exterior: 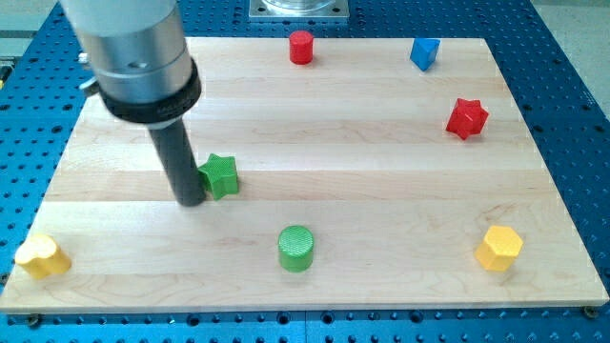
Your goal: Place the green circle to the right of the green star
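The green star [220, 175] lies on the wooden board [381, 191], left of the middle. The green circle [296, 248], a short cylinder, stands below and to the right of the star, near the board's bottom edge. My tip [192, 201] rests on the board right at the star's left side, touching or nearly touching it. The rod rises from there to the big grey arm body at the view's top left. The circle is well apart from my tip.
A red cylinder [301, 47] and a blue block [425, 52] sit at the top edge. A red star [467, 117] is at the right. A yellow hexagon [499, 249] is at the bottom right, a yellow block [42, 256] at the bottom left corner.
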